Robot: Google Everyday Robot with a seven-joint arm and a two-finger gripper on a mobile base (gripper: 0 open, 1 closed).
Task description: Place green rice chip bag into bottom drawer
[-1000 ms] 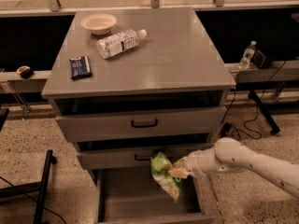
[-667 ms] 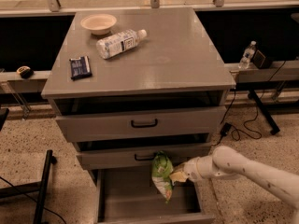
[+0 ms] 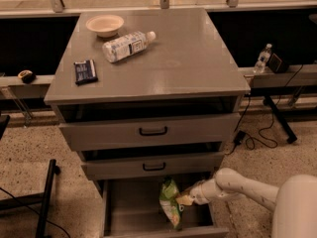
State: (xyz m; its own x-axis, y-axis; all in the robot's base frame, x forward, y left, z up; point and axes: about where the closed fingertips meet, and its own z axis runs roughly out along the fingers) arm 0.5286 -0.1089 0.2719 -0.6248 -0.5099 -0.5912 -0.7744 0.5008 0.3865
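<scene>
The green rice chip bag (image 3: 171,202) hangs upright inside the open bottom drawer (image 3: 133,209), its lower end near the drawer floor at the right side. My gripper (image 3: 187,199) reaches in from the right at the end of the white arm (image 3: 237,185) and is shut on the bag's right edge. The bottom drawer is pulled out below the two shallower drawers with black handles.
On the cabinet top (image 3: 198,58) lie a water bottle (image 3: 126,45), a shallow bowl (image 3: 104,24) and a small dark blue packet (image 3: 85,71). Another bottle (image 3: 262,58) stands on a ledge at the right, with cables on the floor (image 3: 257,138). A black stand leg (image 3: 45,202) is at left.
The arm has lowered and moved slightly forward, carrying the bag deeper down into the bottom drawer.
</scene>
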